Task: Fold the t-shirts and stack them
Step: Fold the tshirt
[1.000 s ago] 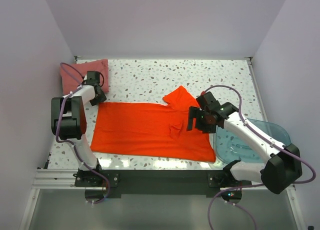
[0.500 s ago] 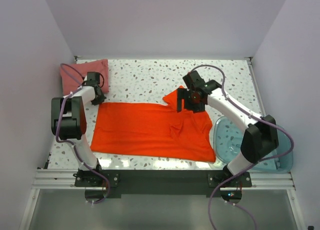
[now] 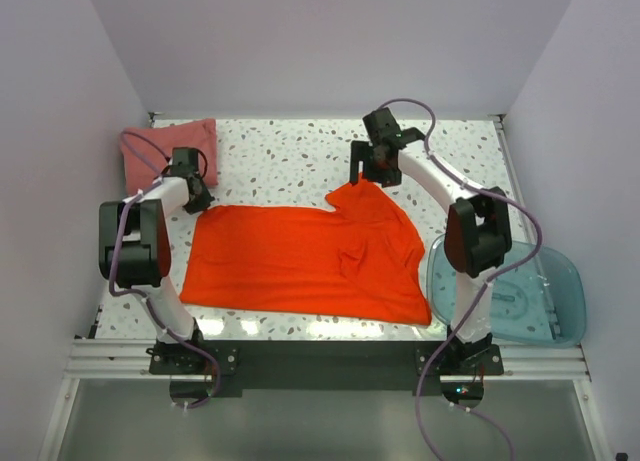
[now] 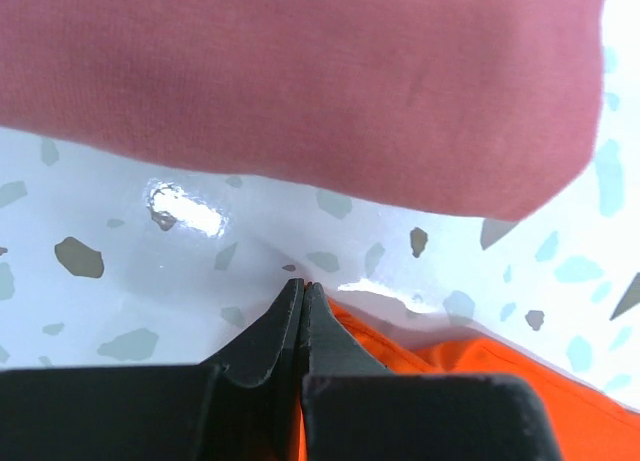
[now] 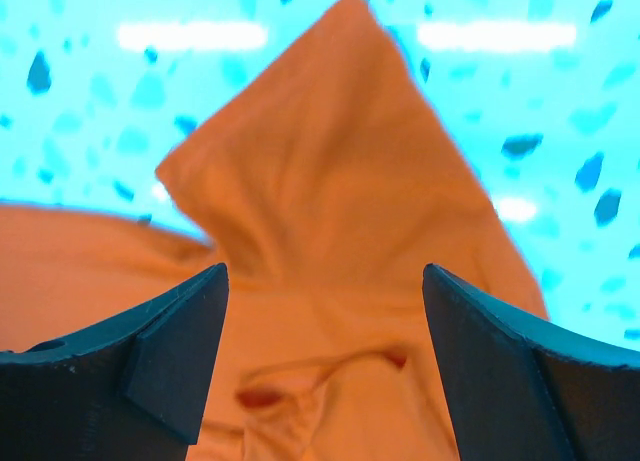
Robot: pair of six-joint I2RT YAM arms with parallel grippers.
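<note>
Two t-shirts on speckled table [image 3: 290, 156]: orange-red t-shirt [image 3: 290, 261] spread flat at centre, pink-red t-shirt [image 3: 165, 146] folded in far left corner. At orange-red t-shirt's far left corner, left gripper [image 4: 302, 286], jaws pressed together, probably nipping cloth edge; view too tight for certainty. Over far sleeve, right gripper [image 5: 322, 276], jaws wide apart, holding nothing. At near right, blue tub [image 3: 520, 301].

Table [image 3: 290, 156]: orange shirt [image 3: 290, 261], pink shirt [image 3: 150, 146], tub [image 3: 562, 281]

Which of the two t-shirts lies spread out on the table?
The bright orange-red cloth t-shirt; the dusty pink-red cloth t-shirt is bundled in the far left corner.
</note>
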